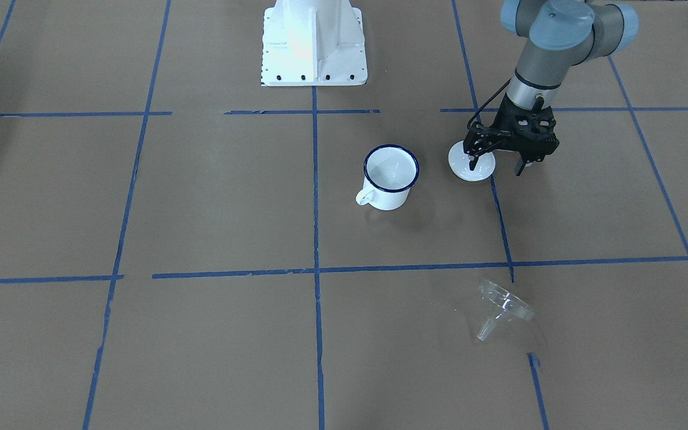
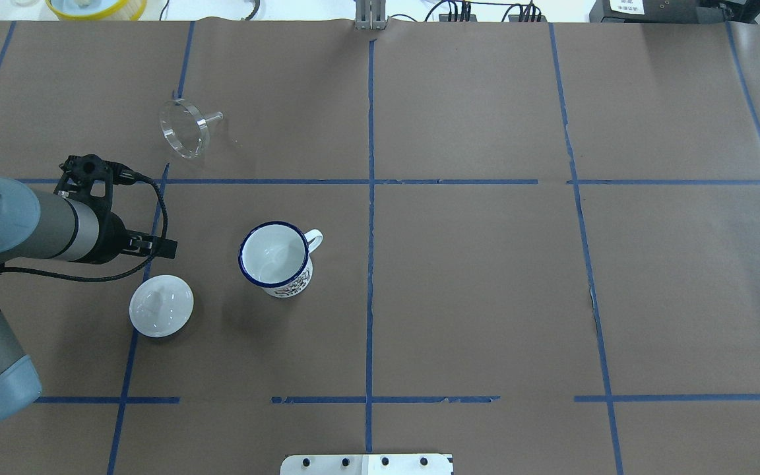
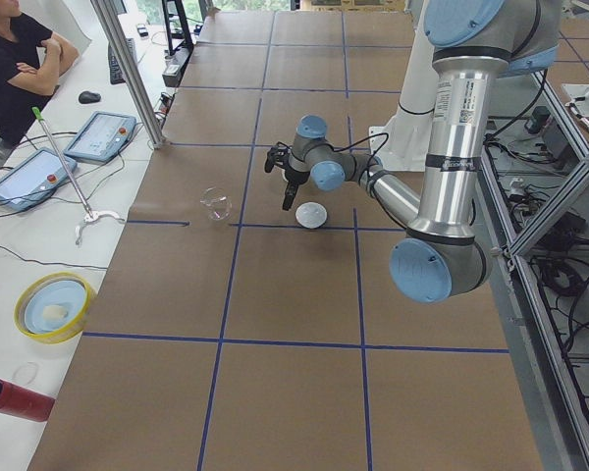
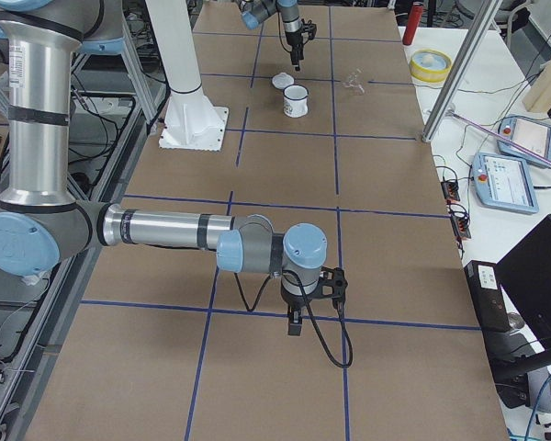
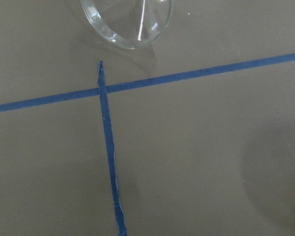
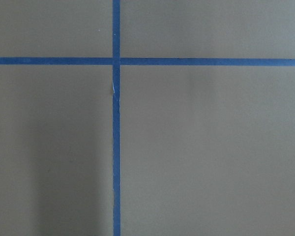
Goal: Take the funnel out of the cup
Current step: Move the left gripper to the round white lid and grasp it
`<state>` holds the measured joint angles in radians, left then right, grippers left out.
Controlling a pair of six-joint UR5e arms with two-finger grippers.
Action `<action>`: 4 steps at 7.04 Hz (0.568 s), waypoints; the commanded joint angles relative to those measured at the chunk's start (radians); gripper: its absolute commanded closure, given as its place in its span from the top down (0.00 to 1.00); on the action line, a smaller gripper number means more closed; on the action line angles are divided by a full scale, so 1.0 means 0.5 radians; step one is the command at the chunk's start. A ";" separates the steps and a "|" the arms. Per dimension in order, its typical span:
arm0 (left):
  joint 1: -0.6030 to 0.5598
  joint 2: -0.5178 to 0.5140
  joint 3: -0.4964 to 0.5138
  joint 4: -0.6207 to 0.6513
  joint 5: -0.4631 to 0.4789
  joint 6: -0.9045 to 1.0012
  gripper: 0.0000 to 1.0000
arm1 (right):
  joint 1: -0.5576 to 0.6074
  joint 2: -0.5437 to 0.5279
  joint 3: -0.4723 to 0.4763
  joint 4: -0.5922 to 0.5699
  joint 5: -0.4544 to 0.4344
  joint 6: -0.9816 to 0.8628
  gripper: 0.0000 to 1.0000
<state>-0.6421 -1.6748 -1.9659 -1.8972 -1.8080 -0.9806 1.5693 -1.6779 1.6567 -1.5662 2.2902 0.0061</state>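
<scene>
**Funnel out of the cup, lying on the table**

- Funnel (image 2: pixel 185 128): on its side on the brown paper table (image 2: pixel 485 264), well apart from the cup (image 2: pixel 278 260). It sits across a blue tape line (image 2: pixel 287 181) from the cup, on the side away from the robot base and toward the robot's left. In the left wrist view I see only its clear rim at the top edge, just past a tape junction.
- Cup: upright, nothing inside, handle pointing away from the lid.
- White knobbed lid (image 2: pixel 161 305): flat on the table near the cup on the robot's left, not touching it.
- Left gripper (image 1: pixel 496 166): hangs above the table beside the lid, fingers spread, nothing between them.
- Right gripper (image 4: pixel 296 323): far down the table, pointing down over a tape line. I only get it in the right side view, where its jaws stand open. Its wrist camera shows bare paper and crossed tape.
</scene>
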 commanded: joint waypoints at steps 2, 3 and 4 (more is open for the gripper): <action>0.118 0.015 0.029 -0.004 -0.010 -0.167 1.00 | 0.000 -0.001 0.000 0.000 0.000 0.000 1.00; 0.173 0.045 0.026 -0.019 -0.010 -0.235 1.00 | 0.000 -0.001 0.000 0.000 0.000 0.000 1.00; 0.180 0.055 0.026 -0.025 -0.010 -0.242 1.00 | 0.000 0.002 0.000 0.000 0.000 0.000 1.00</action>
<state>-0.5670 -1.6560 -1.9535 -1.9050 -1.8133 -1.0845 1.5693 -1.6778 1.6567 -1.5662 2.2902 0.0061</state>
